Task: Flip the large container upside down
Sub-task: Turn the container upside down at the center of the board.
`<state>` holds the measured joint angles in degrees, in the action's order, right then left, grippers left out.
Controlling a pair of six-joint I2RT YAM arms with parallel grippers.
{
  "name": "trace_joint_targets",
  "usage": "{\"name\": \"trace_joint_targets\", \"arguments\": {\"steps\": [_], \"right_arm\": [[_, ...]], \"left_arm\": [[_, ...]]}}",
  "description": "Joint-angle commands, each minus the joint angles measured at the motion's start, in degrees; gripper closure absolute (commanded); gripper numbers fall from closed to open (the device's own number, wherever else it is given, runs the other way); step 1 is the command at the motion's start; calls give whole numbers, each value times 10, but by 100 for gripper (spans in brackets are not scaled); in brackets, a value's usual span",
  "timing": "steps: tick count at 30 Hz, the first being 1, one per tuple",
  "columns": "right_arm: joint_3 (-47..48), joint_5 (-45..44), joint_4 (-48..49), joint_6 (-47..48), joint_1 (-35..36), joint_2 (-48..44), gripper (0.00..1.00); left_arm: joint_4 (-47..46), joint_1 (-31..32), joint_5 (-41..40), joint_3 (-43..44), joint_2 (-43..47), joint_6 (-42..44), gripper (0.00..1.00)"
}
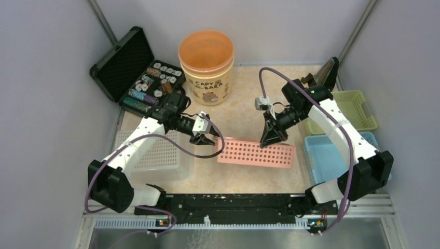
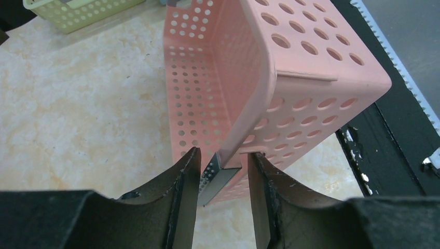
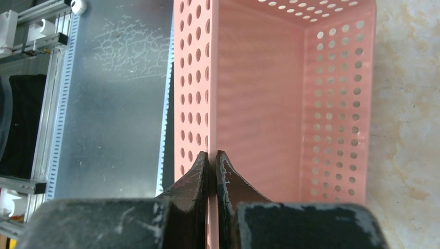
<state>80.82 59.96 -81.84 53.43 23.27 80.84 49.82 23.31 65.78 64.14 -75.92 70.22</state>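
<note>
Black rail (image 1: 233, 205): runs along the near edge and carries both arm bases.
White perforated plastic basket (image 1: 155, 155): near left, under the left arm.
Blue plastic bin (image 1: 324, 155): near right, beside the right arm.
Pink perforated plastic basket (image 1: 257, 153): the task's container, at mid-table between the white basket and the blue bin. It is tipped on its side, with the opening facing the far side.
Left gripper (image 2: 223, 154): spread, its fingers straddling the pink basket's left rim corner with a gap on each side.
Right gripper (image 3: 212, 154): pressed together, pinching the pink basket's long wall at its rim.
Beige marbled table (image 1: 244, 98): bare behind the pink basket.
Pale green plastic basket (image 1: 358, 106): right side, beyond the blue bin.
Orange-rimmed round tub (image 1: 206, 67): far centre, upright.
Open black case (image 1: 129, 65): far left, holding small items.
</note>
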Motion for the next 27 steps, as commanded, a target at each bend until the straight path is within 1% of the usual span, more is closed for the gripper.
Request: {"name": "trace_joint_targets", "arguments": {"steps": [1,3,4,9,14,19,27], "right_arm": [[45,42,-11,31,3,6,100],[51,44,-20,36,1,8,100],[54,46,-25,40,0,10,100],[55,53,-35,50,-2,18,100],[43,50,-26,50,-6,25,100],[28,24,10,28,-24,25,100],[-8,-38,121,-38,-29,2,71]], "left_arm": [[10,5,18,-18,4,12,54],[-4,5,12,-28,7,8,56],[-14,5,9,-33,8,4,58],[-90,5,-6,-62,19,-52,78],[-160,5,-12,-83,29,-133,100],[-190,5,-10,-97,34,-189,100],[-191,5,-16,-98,20,-243,100]]}}
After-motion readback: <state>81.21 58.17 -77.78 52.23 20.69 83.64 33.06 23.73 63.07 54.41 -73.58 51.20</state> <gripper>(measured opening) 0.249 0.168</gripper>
